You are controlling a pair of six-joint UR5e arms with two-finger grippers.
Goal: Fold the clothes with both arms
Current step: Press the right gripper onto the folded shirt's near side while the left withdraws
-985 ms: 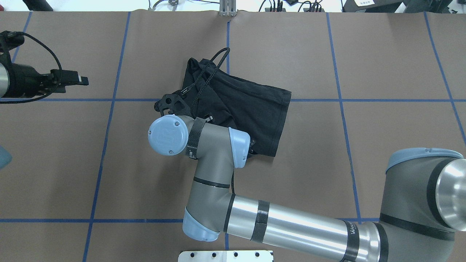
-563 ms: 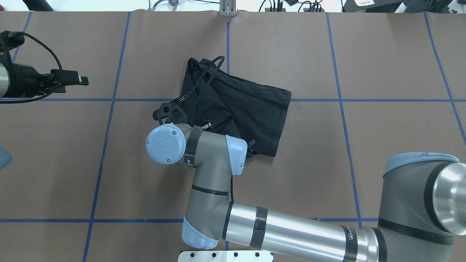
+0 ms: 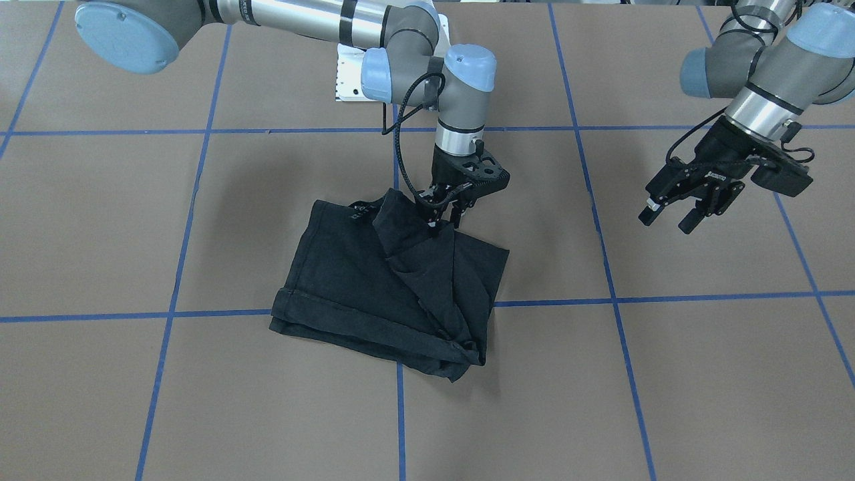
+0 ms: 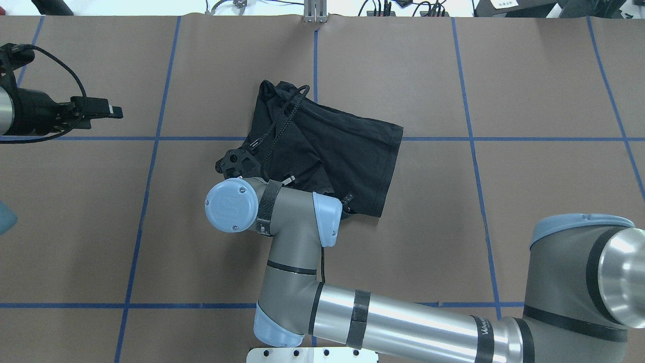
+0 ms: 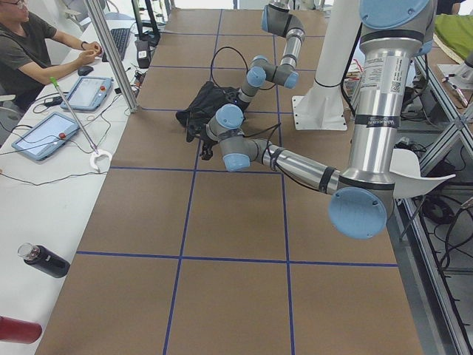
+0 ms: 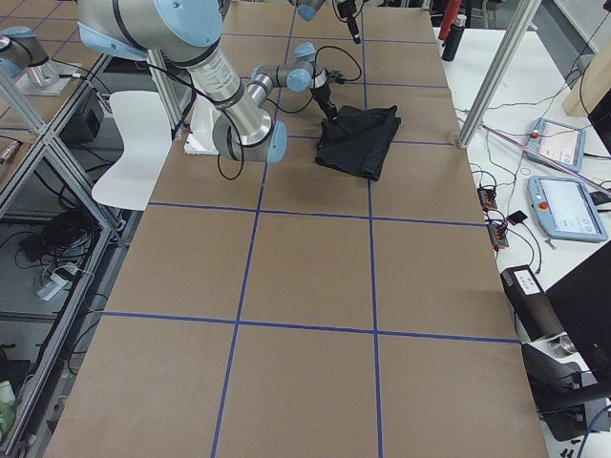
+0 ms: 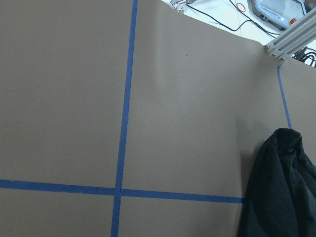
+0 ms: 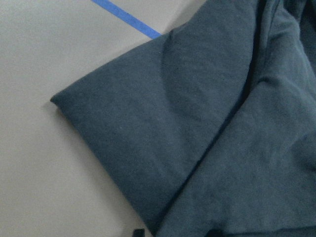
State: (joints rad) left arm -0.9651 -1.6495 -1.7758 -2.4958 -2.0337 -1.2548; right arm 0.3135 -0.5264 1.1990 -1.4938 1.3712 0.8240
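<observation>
Now, T-shirt (image 3: 347, 280), edge under right jaws

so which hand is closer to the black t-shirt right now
Right. The right hand is at the T-shirt, on its robot-side edge; the left hand hangs over the table, well apart.

Black T-shirt (image 3: 347, 280) folded, rumpled rectangle, flat on table (image 3: 668, 374) centre.

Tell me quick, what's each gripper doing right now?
Left gripper: open, holding nothing.
Right gripper: partly open, closing at the black T-shirt edge, holding nothing.
</observation>
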